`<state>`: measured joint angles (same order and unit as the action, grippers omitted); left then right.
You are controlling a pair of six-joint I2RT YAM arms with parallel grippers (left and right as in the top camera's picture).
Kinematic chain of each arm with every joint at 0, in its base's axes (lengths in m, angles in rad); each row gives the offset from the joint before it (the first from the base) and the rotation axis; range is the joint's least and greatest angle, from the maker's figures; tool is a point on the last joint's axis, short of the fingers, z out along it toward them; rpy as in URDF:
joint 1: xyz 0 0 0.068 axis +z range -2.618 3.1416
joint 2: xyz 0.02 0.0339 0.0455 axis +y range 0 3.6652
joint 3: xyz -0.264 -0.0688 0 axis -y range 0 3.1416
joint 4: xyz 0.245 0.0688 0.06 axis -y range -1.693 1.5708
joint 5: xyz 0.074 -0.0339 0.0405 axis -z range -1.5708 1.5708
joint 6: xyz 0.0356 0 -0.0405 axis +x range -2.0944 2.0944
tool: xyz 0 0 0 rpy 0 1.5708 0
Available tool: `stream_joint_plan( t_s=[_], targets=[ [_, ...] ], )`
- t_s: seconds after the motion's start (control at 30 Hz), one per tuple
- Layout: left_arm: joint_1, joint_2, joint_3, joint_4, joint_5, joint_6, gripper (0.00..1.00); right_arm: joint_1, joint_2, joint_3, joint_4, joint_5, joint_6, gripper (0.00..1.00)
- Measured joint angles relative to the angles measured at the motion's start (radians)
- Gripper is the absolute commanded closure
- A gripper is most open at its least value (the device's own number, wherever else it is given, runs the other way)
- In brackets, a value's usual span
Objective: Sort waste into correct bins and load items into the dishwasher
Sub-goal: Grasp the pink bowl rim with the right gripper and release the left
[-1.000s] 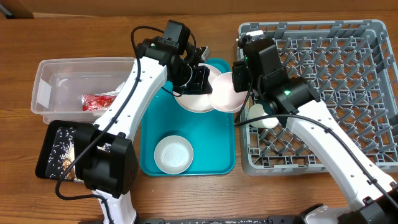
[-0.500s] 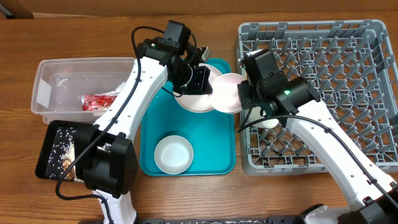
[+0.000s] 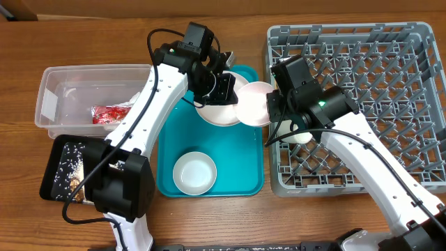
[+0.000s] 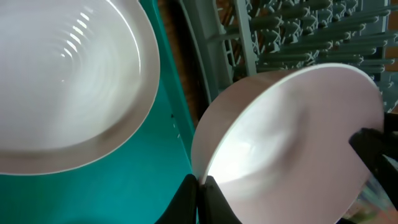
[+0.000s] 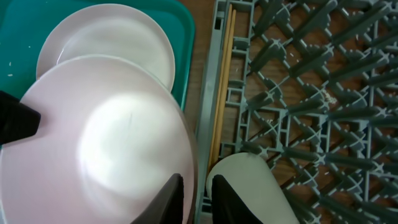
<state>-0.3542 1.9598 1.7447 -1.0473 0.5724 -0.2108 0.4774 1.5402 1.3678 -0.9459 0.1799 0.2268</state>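
The pale-pink plate [image 3: 254,104] hangs tilted over the gap between the teal tray [image 3: 209,150] and the dishwasher [image 3: 376,84]. My left gripper [image 3: 235,93] is shut on its left rim; in the left wrist view the gripper [image 4: 200,186] pinches the plate [image 4: 292,137] at its edge. My right gripper [image 3: 273,110] straddles the opposite rim, not yet gripping it. In the right wrist view that gripper [image 5: 194,190] has one finger on the plate [image 5: 99,143] face and one behind it. The cup [image 3: 296,134] lies on its side in the rack. The bowl [image 3: 194,173] sits on the teal tray.
A second white dish [image 3: 217,113] lies on the teal tray under my left arm. The clear tub [image 3: 90,84] at the left holds the red wrapper [image 3: 110,113]. The black tray [image 3: 66,167] below it holds scattered rice. My two arms nearly meet over the tray's right edge.
My right gripper has shifted down onto the plate's right rim and its jaws have narrowed around it. The left gripper and the plate have stayed put.
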Motion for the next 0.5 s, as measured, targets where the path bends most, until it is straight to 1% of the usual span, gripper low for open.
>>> stream_joint_plan(
  t_s=[0.13, 0.17, 0.5],
  targets=[
    [0.0, 0.0, 0.0, 0.032, -0.001, -0.012, 0.96, 0.0, 0.0, 0.0, -0.013, -0.001, 0.058, 0.86],
    [0.0, 0.0, 0.0, 0.036, -0.002, -0.017, 0.96, 0.0, 0.0, 0.0, -0.012, -0.001, 0.071, 0.89],
    [0.0, 0.0, 0.0, 0.04, -0.002, -0.031, 0.96, 0.0, 0.0, 0.0, -0.012, -0.008, 0.189, 0.89]
  ],
)
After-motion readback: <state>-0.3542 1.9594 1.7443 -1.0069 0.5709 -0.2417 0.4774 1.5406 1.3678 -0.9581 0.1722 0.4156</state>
